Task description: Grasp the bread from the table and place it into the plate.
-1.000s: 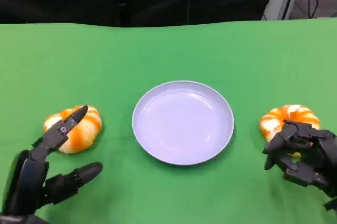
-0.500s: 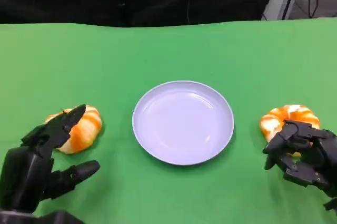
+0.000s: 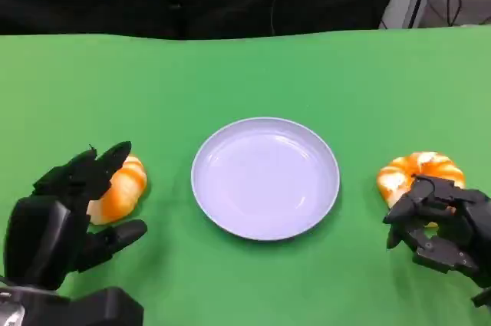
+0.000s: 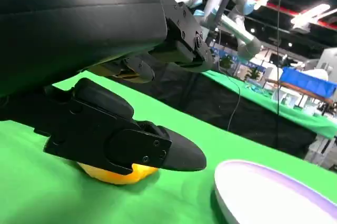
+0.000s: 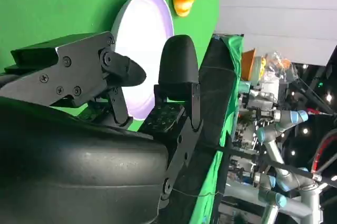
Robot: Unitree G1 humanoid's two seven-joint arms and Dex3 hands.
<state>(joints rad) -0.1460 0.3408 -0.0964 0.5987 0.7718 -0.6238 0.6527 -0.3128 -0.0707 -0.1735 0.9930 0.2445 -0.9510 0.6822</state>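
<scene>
Two bread pieces [image 3: 116,189] [image 3: 420,174] lie on surface [image 3: 245,73] flanking empty plate [image 3: 265,178] | left robot hand [image 3: 65,215] has been moved over left piece, fingers spread, ungripped | right robot hand [image 3: 439,222] unchanged, curled, empty | grasp judged imminent

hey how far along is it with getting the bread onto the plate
Nothing is done: the plate holds no bread. In hand: the left robot hand is spread above the left bread, and the right robot hand hovers at the right bread; both pieces sit on the table. Left: grasping, lifting and placing.
</scene>
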